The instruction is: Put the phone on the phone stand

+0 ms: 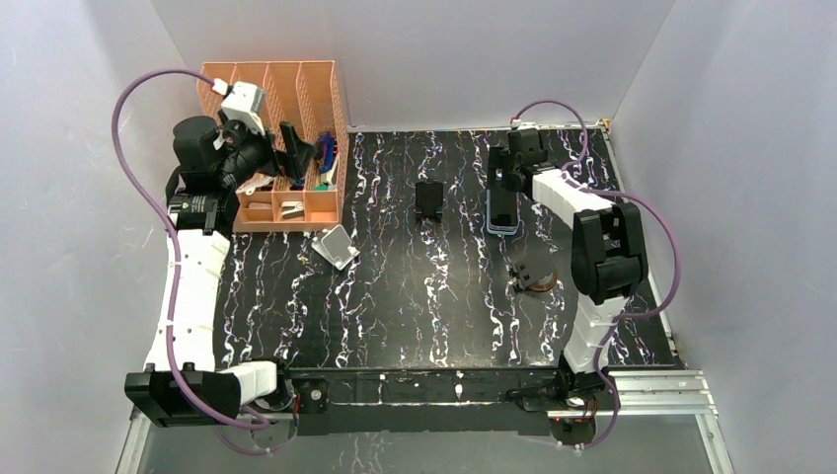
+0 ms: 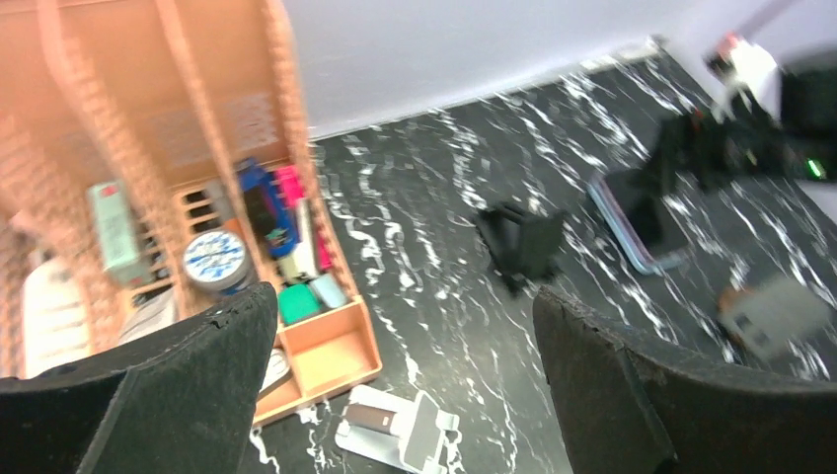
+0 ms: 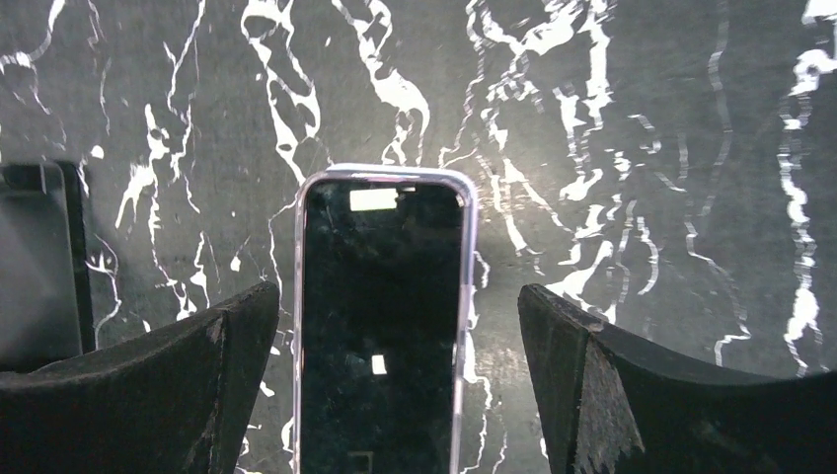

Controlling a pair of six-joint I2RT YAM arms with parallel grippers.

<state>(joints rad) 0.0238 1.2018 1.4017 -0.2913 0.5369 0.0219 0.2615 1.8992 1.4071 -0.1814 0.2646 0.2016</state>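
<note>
The phone (image 1: pixel 501 215), dark-screened in a clear case, lies flat on the black marbled table at the back right. My right gripper (image 1: pixel 503 188) hangs over it, open; in the right wrist view (image 3: pixel 395 395) its fingers stand on either side of the phone (image 3: pixel 380 326) without touching it. A black phone stand (image 1: pixel 428 200) stands upright just left of the phone, seen at the left edge (image 3: pixel 35 267) of that view. My left gripper (image 1: pixel 296 156) is open and empty above the orange organizer, its view (image 2: pixel 405 375) showing the black stand (image 2: pixel 523 242) and phone (image 2: pixel 642 212).
An orange organizer (image 1: pixel 296 99) full of small items fills the back left corner. A white-grey folding holder (image 1: pixel 336 247) lies just in front of it. A small grey and brown object (image 1: pixel 533 272) sits near the right arm. Grey walls enclose the table.
</note>
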